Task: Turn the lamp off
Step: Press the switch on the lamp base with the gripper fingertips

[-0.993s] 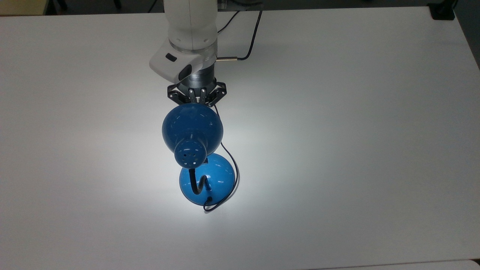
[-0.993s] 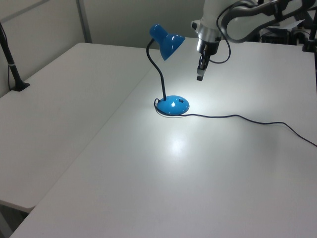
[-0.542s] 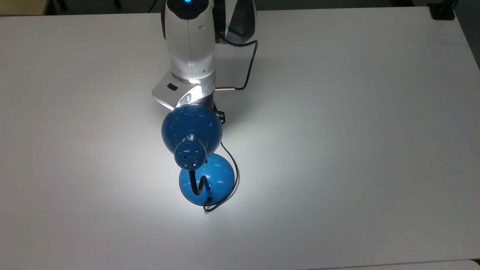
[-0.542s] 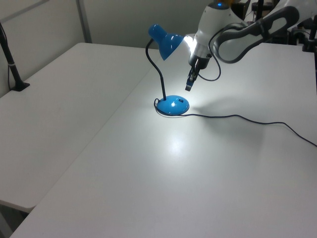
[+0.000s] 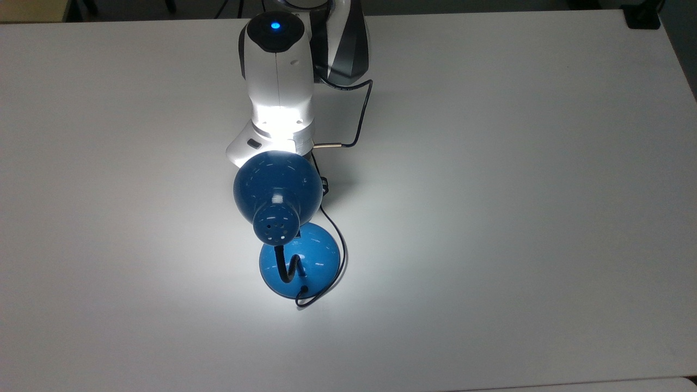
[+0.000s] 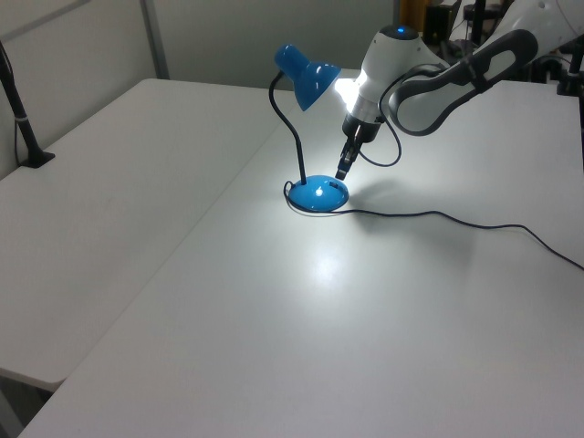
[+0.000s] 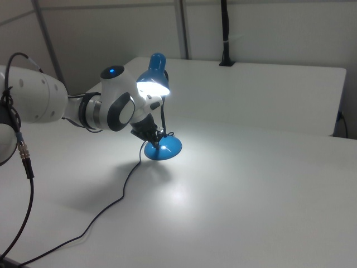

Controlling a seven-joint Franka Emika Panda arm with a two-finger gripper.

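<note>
Blue lamp (image 5: 277,188) sitting roughly mid-table (image 5: 517,190), and lit — bright pool of light on the white surface around the round base (image 6: 319,193), plus glare thrown onto the arm's white wrist (image 5: 279,117) in the top view. Dome shade (image 7: 154,82) with its vent holes up on a curvy black gooseneck (image 6: 290,128), tilted toward the arm. Thin black cord (image 6: 438,216) looping round the base, then trailing off across the table toward the left view's right.

Gripper (image 6: 343,170) angled down under the shade, tip right at the edge of the base on the left view's right side — looks touching or just about, can't say which for sure. Same story in the right view: gripper (image 7: 157,139) low at the base's rim on the right view's left. In the top view mostly tucked beneath the shade. Fingers look close together, a narrow slim tip with nothing held between them.

Arm itself reaching in from the top view's upper edge, blue status light (image 5: 276,25) glowing on the joint. A dark post (image 6: 18,109) clamped at the table's far corner in the left view's left.
</note>
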